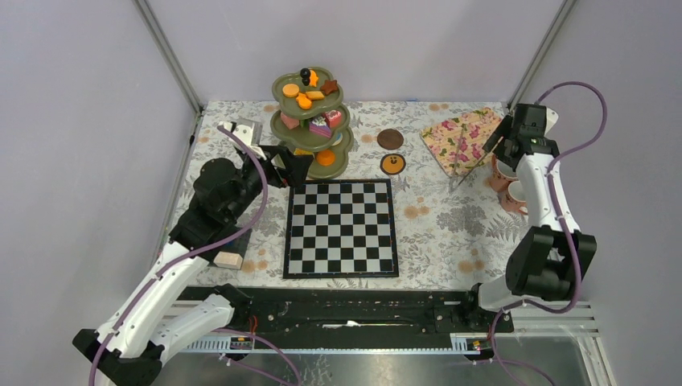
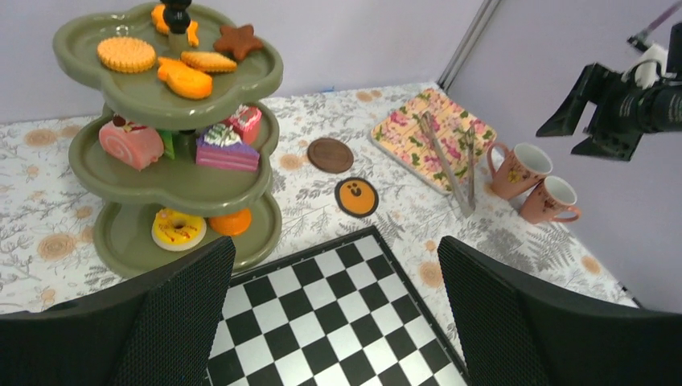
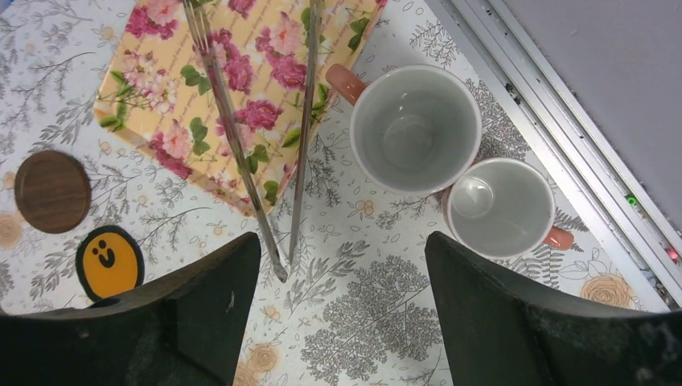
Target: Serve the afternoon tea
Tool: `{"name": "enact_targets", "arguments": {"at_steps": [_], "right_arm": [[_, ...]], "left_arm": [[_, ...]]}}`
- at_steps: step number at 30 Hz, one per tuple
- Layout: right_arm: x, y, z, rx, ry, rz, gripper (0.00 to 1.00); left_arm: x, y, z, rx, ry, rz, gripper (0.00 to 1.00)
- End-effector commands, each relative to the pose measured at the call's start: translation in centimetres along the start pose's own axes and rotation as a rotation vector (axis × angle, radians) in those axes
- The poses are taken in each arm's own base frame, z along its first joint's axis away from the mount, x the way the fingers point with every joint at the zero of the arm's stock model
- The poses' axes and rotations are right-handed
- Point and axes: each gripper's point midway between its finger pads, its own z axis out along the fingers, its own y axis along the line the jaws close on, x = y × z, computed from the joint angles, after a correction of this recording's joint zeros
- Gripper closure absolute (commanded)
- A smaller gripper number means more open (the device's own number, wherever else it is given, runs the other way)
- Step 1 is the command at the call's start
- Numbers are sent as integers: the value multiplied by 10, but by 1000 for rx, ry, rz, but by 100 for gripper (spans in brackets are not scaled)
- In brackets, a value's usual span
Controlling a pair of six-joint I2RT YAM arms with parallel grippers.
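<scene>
The olive-green three-tier stand (image 1: 342,153) rises at the back of the table, left of centre, with its black knob on top. Orange biscuits and a brown star (image 2: 238,39) lie on the top tier, a pink roll (image 2: 130,142) and cake slices on the middle, and a yellow doughnut (image 2: 178,228) on the bottom. Two pink-patterned cups (image 3: 416,127) (image 3: 499,207) stand upright and empty at the right edge. My left gripper (image 1: 296,167) hovers open over the chessboard's far-left corner, just in front of the stand. My right gripper (image 3: 343,314) is open above the cloth, just short of the cups.
A black-and-white chessboard (image 1: 342,227) fills the table's middle. A floral tray (image 3: 233,88) carries a metal fork and a knife that overhang its near edge. A brown coaster (image 1: 390,138) and an orange-faced coaster (image 1: 392,164) lie between stand and tray. A beige block (image 1: 228,260) sits near the left arm.
</scene>
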Motion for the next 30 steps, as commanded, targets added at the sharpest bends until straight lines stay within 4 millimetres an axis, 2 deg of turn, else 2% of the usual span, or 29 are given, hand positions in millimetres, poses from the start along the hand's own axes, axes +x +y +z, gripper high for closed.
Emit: {"name": "enact_targets", "arguments": {"at_steps": [1,8,16,26,30], "right_arm": [[-17,-4,9,57,-11,-16,19],[-12,-12,40,116,60,-70,29],[10,-8,76,121,152,-99,38],[23,-15,101,163,193,-157,49],[27,-18,110,182,207,-181,57]], "left_arm": [[2,5,0,-12,-28,45,1],[16,14,2,-42,-4,61,1],[28,16,7,-43,25,64,1],[32,18,12,-51,40,63,1],[35,17,14,-49,50,63,1]]}}
